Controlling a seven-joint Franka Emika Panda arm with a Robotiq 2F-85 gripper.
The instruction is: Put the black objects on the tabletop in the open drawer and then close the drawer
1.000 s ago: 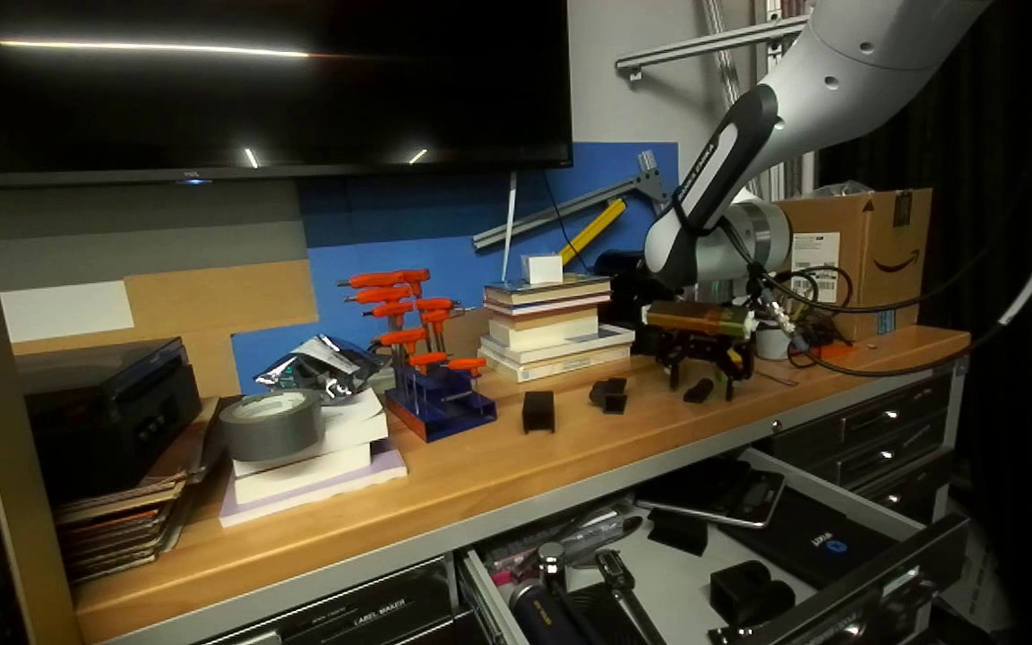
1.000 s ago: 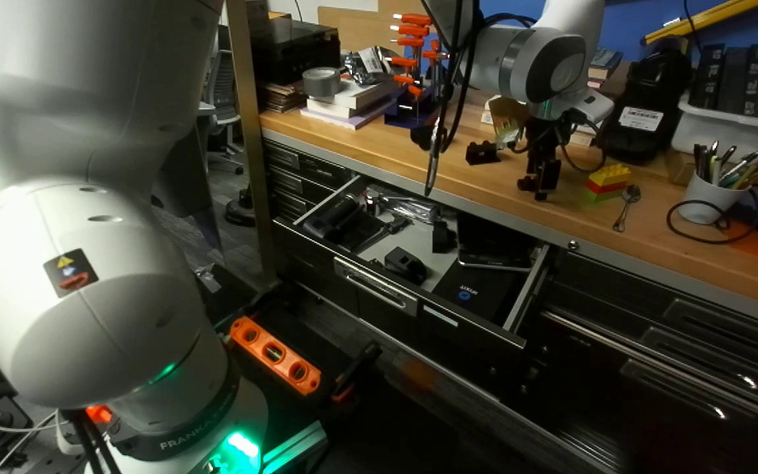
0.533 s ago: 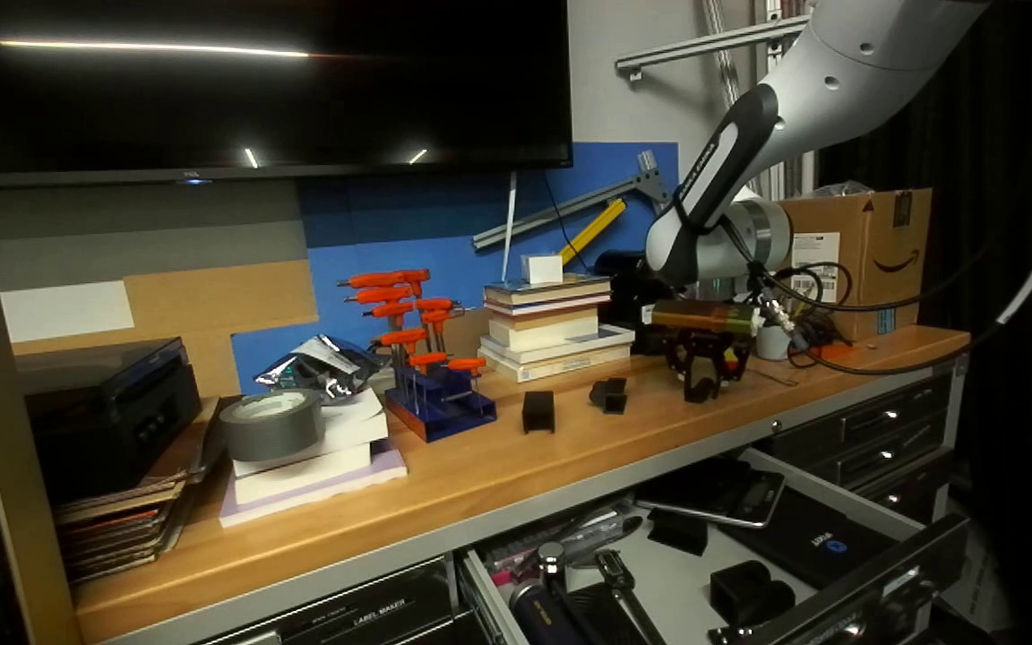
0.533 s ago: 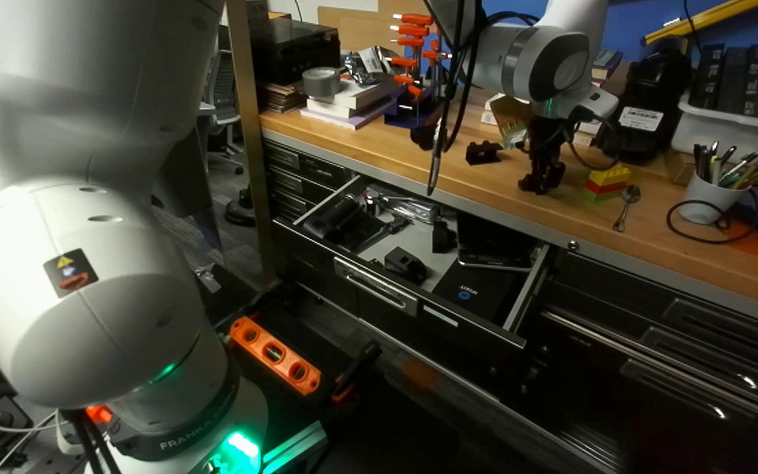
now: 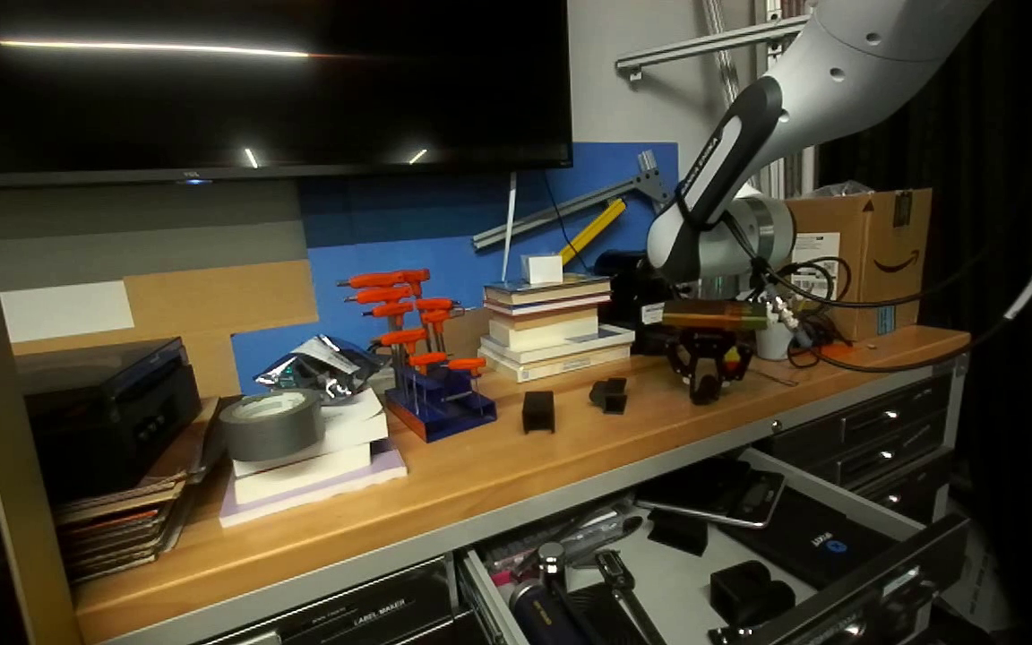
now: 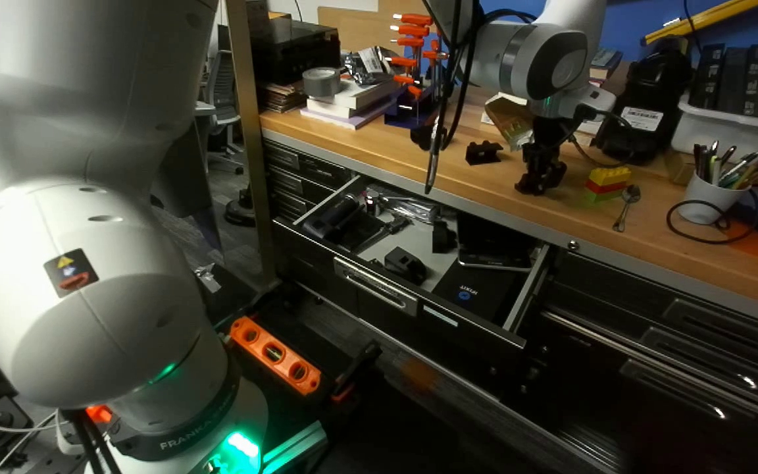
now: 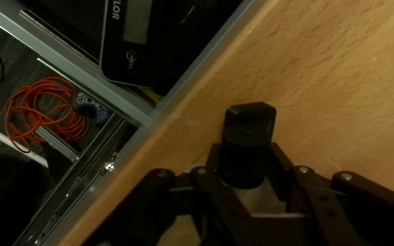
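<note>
In the wrist view a small black object (image 7: 249,124) with a rounded end sits between the fingers of my gripper (image 7: 246,157), which is shut on it. It stays low at the tabletop (image 5: 453,479); whether it touches the wood I cannot tell. Two more black objects lie on the wood in an exterior view: an upright block (image 5: 538,410) and a smaller piece (image 5: 610,396). The drawer (image 6: 376,289) stands pulled out below. Inside it are a black rounded block (image 6: 405,264) and a black angular piece (image 6: 443,237).
Books (image 5: 556,331), a red-handled tool rack (image 5: 440,403) and a tape roll (image 5: 272,425) occupy the bench. Near the gripper are toy bricks (image 6: 608,183), a spoon (image 6: 626,207) and a pen cup (image 6: 711,197). A scale (image 7: 132,44) lies in the drawer.
The jaws, wide apart a second ago around the small black object, have come together on it. The arm has shifted only slightly. Objects elsewhere stay where they were.
</note>
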